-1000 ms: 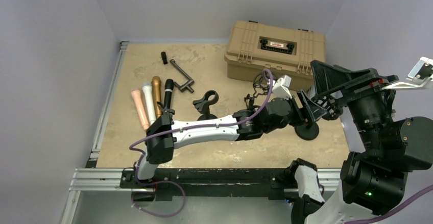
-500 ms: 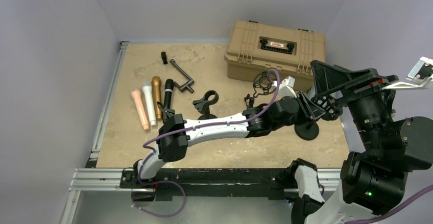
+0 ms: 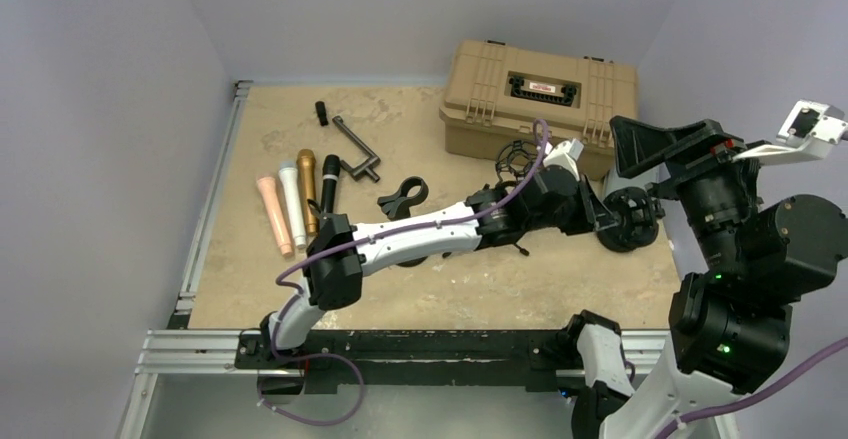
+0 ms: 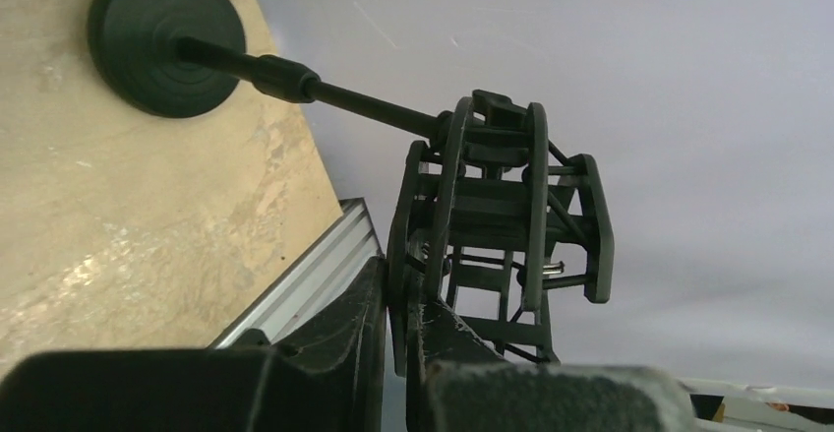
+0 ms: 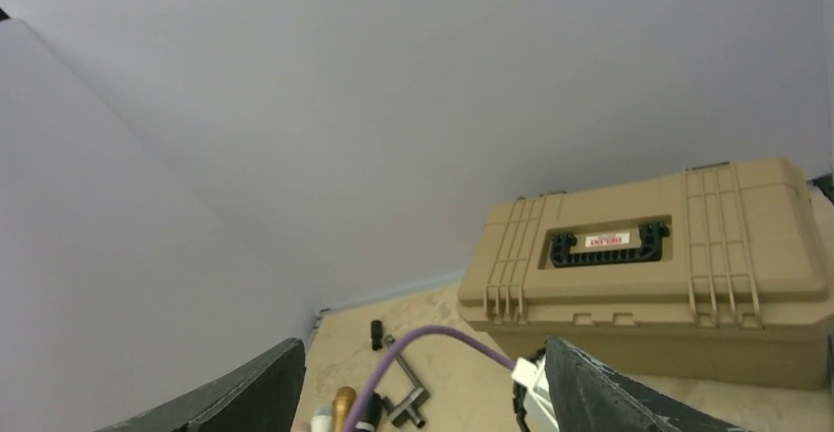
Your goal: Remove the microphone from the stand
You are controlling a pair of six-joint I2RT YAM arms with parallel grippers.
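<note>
The black stand has a round base [image 4: 162, 38], a thin rod [image 4: 364, 105] and a cage-like shock mount [image 4: 511, 206] at its end. My left gripper [image 4: 405, 284] is shut on one ring of that mount. From above, the left gripper [image 3: 600, 211] reaches far right to the stand, whose base [image 3: 630, 221] sits tilted. Whether a microphone sits inside the cage I cannot tell. My right gripper [image 5: 423, 341] hangs open and empty high above the right side; in the top view the right gripper [image 3: 650, 149] is well above the stand.
A tan hard case [image 3: 540, 99] stands at the back right. Pink [image 3: 272, 214], white [image 3: 291, 201], gold [image 3: 307, 187] and black [image 3: 329, 187] microphones lie side by side at the left. A clip holder [image 3: 403, 199], a metal crank [image 3: 357, 154] and a second shock mount [image 3: 515, 159] sit mid-table.
My left gripper has closed on the mount's ring while the arm came down slightly. The stand's base has shifted back and right and now tilts. The right arm has turned slightly.
</note>
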